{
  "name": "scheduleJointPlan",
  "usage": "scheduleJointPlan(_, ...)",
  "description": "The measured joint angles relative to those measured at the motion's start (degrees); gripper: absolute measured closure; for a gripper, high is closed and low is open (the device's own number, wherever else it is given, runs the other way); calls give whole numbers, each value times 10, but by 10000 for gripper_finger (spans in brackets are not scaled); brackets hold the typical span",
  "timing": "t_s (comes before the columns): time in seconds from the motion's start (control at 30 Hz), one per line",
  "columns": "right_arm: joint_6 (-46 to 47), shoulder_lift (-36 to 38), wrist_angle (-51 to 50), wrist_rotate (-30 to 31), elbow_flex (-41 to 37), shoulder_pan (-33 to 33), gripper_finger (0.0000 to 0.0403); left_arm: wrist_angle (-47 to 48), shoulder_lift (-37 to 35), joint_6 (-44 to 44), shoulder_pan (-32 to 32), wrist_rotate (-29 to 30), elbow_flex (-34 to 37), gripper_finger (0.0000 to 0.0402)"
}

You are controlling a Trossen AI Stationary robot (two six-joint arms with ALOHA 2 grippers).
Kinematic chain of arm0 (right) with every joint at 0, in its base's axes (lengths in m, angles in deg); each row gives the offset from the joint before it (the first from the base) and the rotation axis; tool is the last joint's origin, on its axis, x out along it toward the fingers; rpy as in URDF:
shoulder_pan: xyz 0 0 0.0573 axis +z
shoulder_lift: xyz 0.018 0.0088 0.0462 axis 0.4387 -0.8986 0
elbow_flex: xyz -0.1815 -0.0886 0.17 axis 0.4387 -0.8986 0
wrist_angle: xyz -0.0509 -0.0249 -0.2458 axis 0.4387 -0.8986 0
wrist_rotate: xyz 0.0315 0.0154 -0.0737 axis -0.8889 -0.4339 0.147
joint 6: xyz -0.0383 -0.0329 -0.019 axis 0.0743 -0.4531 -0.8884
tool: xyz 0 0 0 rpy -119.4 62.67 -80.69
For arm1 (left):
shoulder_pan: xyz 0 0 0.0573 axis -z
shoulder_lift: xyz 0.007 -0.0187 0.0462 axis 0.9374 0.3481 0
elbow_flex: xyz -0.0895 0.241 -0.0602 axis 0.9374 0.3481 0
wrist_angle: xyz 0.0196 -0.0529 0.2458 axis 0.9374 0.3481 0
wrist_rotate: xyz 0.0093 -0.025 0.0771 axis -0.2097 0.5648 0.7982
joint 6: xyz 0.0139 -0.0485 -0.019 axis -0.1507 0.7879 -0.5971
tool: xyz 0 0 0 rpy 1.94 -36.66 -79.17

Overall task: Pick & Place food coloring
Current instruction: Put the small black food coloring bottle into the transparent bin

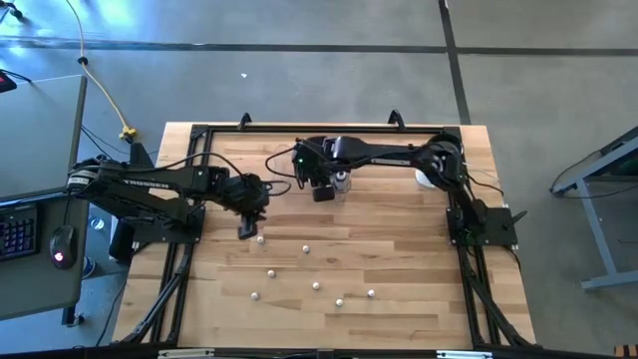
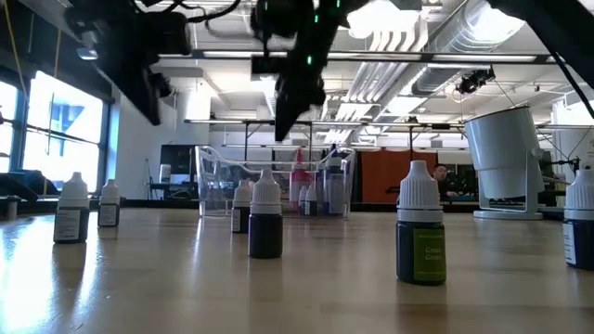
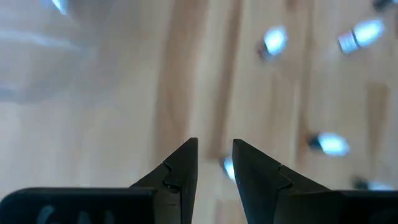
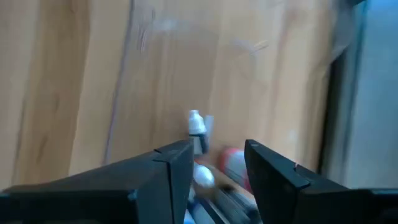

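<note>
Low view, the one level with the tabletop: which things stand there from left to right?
Two small bottles → dark bottle in front of the clear tray → green bottle → white cup → one more bottle at the right edge.

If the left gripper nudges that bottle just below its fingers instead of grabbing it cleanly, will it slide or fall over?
Probably it tips. The bottle by the left gripper stands upright, and its neighbours in the low view, like the green-labelled one, are tall on narrow bases. A push near the cap would likely topple it. Once down, its round body may roll on the smooth wooden table.
</note>
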Motion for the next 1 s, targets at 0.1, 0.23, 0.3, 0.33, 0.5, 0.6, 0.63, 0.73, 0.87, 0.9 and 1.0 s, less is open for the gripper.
scheduleJointPlan(0.1,-6,16,-52,37,47,15,265,42,0,20,0,-60,-2,302)
scheduleJointPlan(0.23,16,50,-100,103,106,28,265,57,0,70,12,-132,1,302)
scheduleJointPlan(0.3,57,73,-116,131,121,31,265,53,1,73,31,-125,13,302)
scheduleJointPlan(0.33,80,87,-128,136,120,30,265,46,5,73,43,-112,21,302)
scheduleJointPlan(0.5,156,182,-138,75,25,10,265,-26,7,111,106,-50,66,302)
scheduleJointPlan(0.6,169,262,-34,38,-118,0,265,-87,7,130,142,-5,101,302)
scheduleJointPlan(0.63,173,288,10,35,-176,-1,265,-109,7,132,154,14,113,302)
scheduleJointPlan(0.73,195,361,158,35,-346,4,265,-147,7,153,178,76,145,302)
scheduleJointPlan(0.87,197,447,359,33,-521,25,265,-154,7,194,184,133,169,302)
scheduleJointPlan(0.9,193,464,402,34,-553,31,265,-153,7,202,184,138,172,302)
scheduleJointPlan(1.0,178,509,512,36,-637,43,265,-157,7,212,184,150,176,302)
